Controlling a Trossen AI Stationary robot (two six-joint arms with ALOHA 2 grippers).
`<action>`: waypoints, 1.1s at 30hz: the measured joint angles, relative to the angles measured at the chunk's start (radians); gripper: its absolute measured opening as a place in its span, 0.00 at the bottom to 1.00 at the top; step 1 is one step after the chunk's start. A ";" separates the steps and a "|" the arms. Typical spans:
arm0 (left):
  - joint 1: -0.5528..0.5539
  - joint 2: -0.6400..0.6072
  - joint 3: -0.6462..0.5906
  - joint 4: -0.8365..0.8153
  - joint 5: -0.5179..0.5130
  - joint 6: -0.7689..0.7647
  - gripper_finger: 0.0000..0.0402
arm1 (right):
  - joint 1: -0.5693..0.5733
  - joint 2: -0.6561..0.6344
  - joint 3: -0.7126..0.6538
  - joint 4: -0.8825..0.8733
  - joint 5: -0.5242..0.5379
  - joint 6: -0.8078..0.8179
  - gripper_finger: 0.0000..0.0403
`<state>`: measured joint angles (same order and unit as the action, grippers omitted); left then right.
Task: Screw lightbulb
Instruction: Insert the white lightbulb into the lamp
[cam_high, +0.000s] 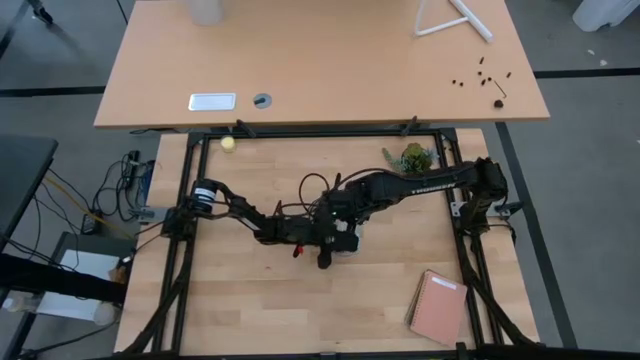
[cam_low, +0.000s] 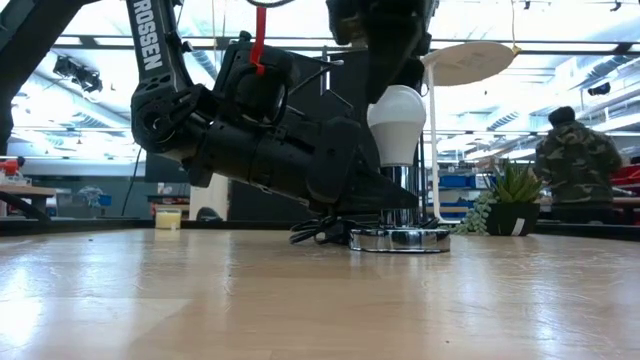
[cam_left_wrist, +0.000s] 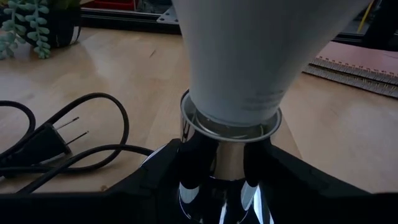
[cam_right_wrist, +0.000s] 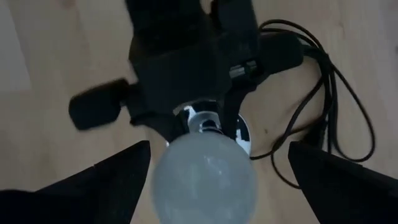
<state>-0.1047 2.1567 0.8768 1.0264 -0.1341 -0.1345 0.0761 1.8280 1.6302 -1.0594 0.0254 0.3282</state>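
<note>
The lightbulb (cam_right_wrist: 205, 177) stands upright in the chrome socket (cam_low: 400, 235), directly below the right gripper (cam_right_wrist: 214, 165), whose fingers (cam_right_wrist: 112, 177) are spread wide on either side without touching. The left gripper (cam_left_wrist: 227, 165) clamps the socket stem. The bulb is white, smooth and pear-shaped.

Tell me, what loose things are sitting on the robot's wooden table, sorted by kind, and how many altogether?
White pear-shaped lightbulb, standing in the socket: 1
Round silver socket disc with black cord: 1
Small green potted plant: 1
Pink spiral notebook: 1
Small yellowish candle or jar: 1
Total: 5
</note>
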 joint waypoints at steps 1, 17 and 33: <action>0.000 0.000 0.000 0.000 0.000 0.000 0.47 | 0.000 -0.004 0.000 -0.004 -0.002 -0.030 0.97; 0.000 0.002 -0.002 0.019 0.001 -0.019 0.47 | 0.007 -0.019 0.021 -0.130 -0.031 -0.639 0.99; 0.000 0.002 -0.002 0.015 0.003 -0.027 0.47 | 0.048 0.082 0.018 -0.119 0.037 -0.770 0.99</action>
<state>-0.1047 2.1582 0.8749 1.0413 -0.1306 -0.1612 0.1242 1.9100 1.6478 -1.1780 0.0625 -0.4422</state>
